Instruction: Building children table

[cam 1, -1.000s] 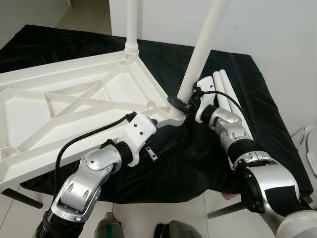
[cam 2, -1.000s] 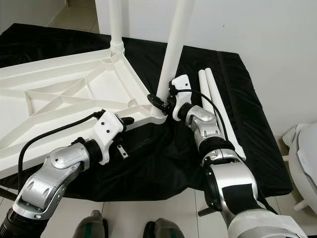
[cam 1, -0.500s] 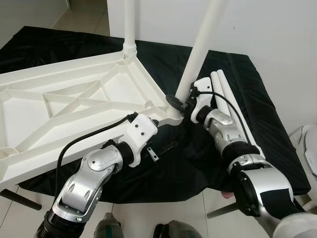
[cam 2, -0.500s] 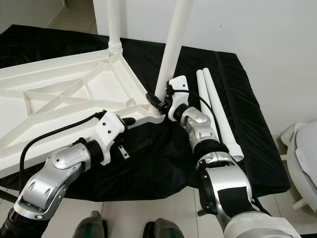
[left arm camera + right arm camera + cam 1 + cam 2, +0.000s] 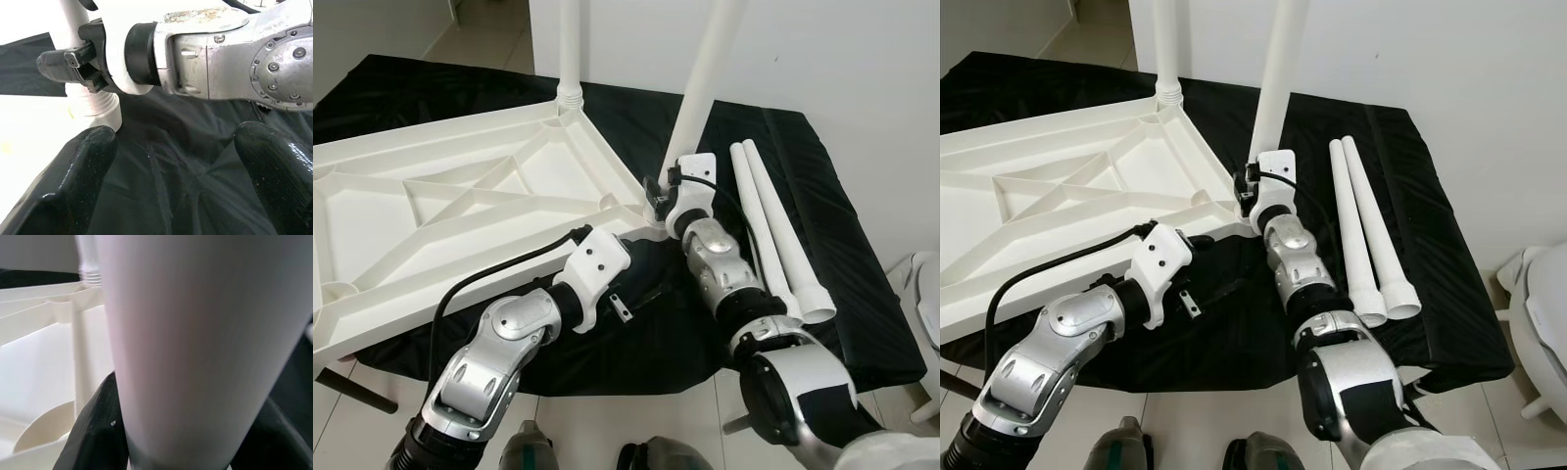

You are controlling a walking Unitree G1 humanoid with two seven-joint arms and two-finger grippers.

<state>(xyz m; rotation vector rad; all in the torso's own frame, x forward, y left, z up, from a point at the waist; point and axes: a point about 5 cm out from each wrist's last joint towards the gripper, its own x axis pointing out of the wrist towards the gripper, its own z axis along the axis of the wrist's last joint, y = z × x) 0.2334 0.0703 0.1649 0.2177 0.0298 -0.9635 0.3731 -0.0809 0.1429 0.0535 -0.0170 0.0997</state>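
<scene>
Upturned white tabletop on black cloth; right gripper clamped on leg at tabletop's near corner; left gripper spread wide, empty, beside that corner.

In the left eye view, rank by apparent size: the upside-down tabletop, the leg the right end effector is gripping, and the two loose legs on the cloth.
1. Tabletop, clearly largest.
2. Leg gripped by the right end effector; its top runs out of frame.
3. The two loose legs; they look alike, so no ranking between them.
</scene>
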